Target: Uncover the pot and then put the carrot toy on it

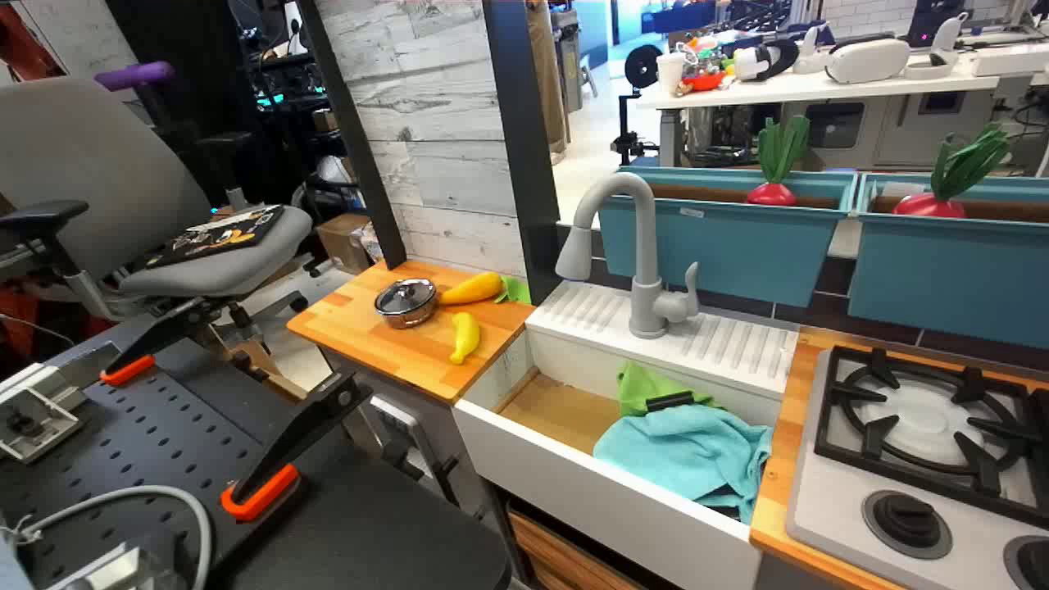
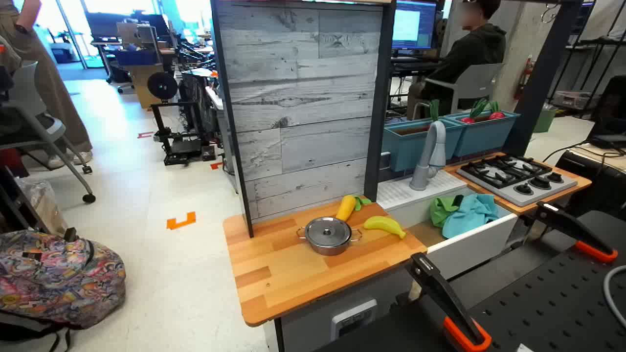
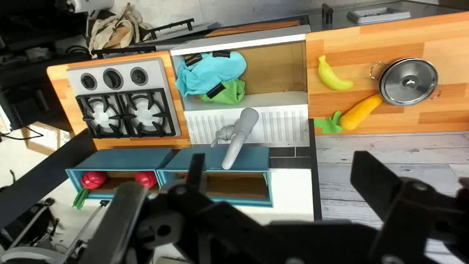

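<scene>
Beyond wide-apart jaws, lidded metal pot [image 3: 409,82] beside tapered carrot toy [image 3: 361,112] on striped wood [image 3: 361,47].

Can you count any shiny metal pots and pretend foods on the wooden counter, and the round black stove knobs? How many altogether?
Shiny silver metal pot with its round grey lid: 1
Pretend foods (tapered orange-yellow carrot toy, curved yellow banana toy): 2
Round black stove knobs: 3
Total: 6
</scene>
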